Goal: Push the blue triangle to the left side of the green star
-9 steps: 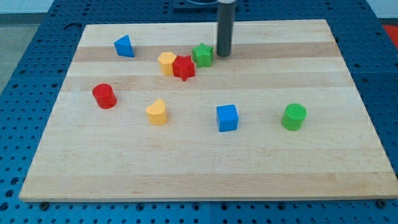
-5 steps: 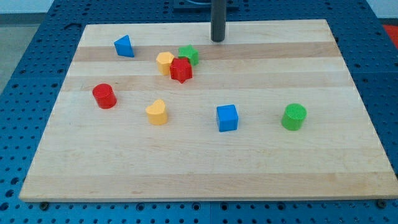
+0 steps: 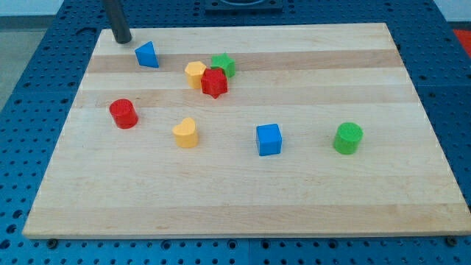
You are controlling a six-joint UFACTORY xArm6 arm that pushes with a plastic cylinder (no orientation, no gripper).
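The blue triangle [image 3: 147,54] sits near the board's top left. The green star [image 3: 223,65] lies to its right, touching a red star [image 3: 214,82] and next to a yellow hexagon [image 3: 195,74]. My tip [image 3: 121,40] is at the board's top left corner, just up and left of the blue triangle, a small gap apart from it.
A red cylinder [image 3: 124,113] stands at the left. A yellow block [image 3: 185,133] is below the cluster. A blue cube [image 3: 269,139] and a green cylinder [image 3: 348,138] are lower right. The wooden board [image 3: 243,206] lies on a blue pegboard.
The green star was pushed left against the red star. My tip then swept far left, from the board's top middle to beside the blue triangle.
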